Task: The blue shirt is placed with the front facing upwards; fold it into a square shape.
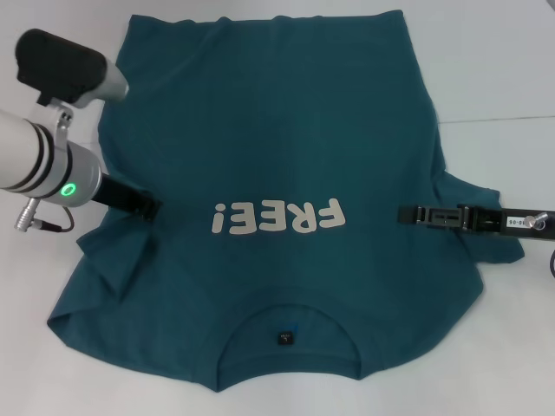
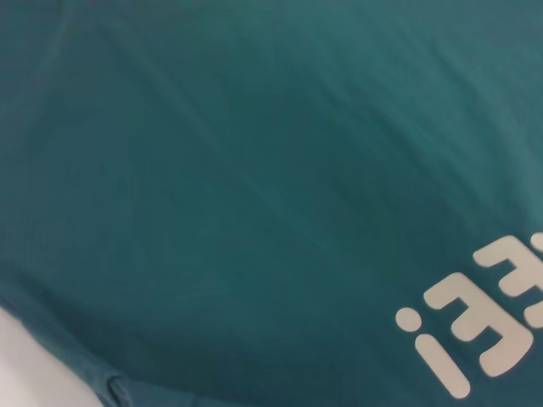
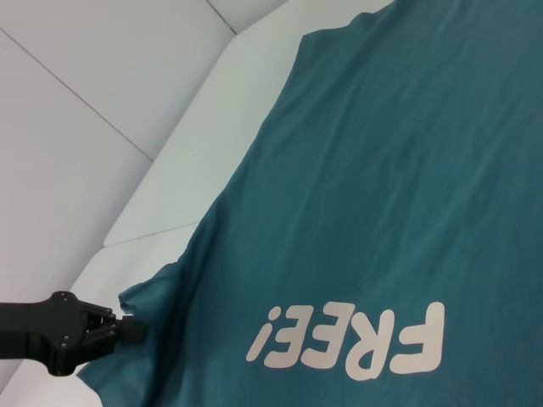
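The blue shirt [image 1: 277, 156] lies spread front-up on the white table, its cream "FREE!" lettering [image 1: 277, 217] reading upside down and its collar with the small black tag [image 1: 284, 337] nearest me. My left gripper [image 1: 146, 204] reaches in low over the shirt's left edge, just above the left sleeve [image 1: 108, 260], which is creased. From the other arm's camera it appears as a black tip touching a slightly raised fabric edge [image 3: 127, 298]. My right gripper [image 1: 406, 213] stretches in from the right above the right sleeve [image 1: 490, 243], its tip over the shirt's body.
The white table [image 1: 494, 61] shows bare around the shirt at the far right and far left. A seam between table panels [image 1: 499, 119] runs at the right. The shirt's hem [image 1: 269, 17] reaches the far side.
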Tool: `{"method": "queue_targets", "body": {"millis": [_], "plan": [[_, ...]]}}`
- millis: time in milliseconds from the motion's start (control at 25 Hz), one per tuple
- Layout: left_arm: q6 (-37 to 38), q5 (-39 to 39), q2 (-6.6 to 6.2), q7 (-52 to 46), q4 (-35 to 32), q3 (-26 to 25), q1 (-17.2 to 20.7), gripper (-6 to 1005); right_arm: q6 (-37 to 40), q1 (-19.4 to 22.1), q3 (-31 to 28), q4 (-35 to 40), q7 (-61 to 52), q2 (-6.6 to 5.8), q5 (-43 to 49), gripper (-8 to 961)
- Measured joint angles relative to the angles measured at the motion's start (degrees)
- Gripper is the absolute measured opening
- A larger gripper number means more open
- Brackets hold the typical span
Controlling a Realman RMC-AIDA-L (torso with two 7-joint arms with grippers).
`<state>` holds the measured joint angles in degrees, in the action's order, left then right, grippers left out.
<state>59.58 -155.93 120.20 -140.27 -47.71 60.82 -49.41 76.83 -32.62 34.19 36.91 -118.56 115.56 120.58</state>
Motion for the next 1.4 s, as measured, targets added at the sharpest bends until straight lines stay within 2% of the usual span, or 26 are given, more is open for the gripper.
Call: {"method": "queue_targets", "body": {"millis": [200, 760, 1120, 1240, 1280, 1400], "plan": [[-1.3, -1.7, 0.76, -0.5, -0.3, 1.2, 0.1, 5, 0.0, 0.3, 0.0, 0.0, 0.0, 0.02, 0.0, 941], [-2.5, -1.8, 0.6, -2.6, -0.5, 1.0, -0.2, 6, 0.0, 0.8, 0.0, -0.2, 0.0, 0.17, 0.0, 942], [-2.2, -1.2, 0.93, -1.5, -1.6, 0.8, 0.2, 268, 0.0, 0.8, 0.0, -0.6, 0.0, 0.1, 0.0, 941], [-2.0, 0.1, 0.65, -1.6, -1.4, -3.2, 0.1, 354, 0.0, 0.8, 0.0, -0.6, 0.0, 0.1, 0.0, 941], [-1.4, 1.1, 0.21, -1.7, -1.0, -6.3, 0.0, 383, 0.0, 0.8, 0.0, -0.6, 0.1, 0.12, 0.0, 941], [-0.4, 2.3, -0.31, -1.9, -0.3, -9.3, -0.1, 488, 0.0, 0.8, 0.0, -0.5, 0.2, 0.17, 0.0, 941]]}}
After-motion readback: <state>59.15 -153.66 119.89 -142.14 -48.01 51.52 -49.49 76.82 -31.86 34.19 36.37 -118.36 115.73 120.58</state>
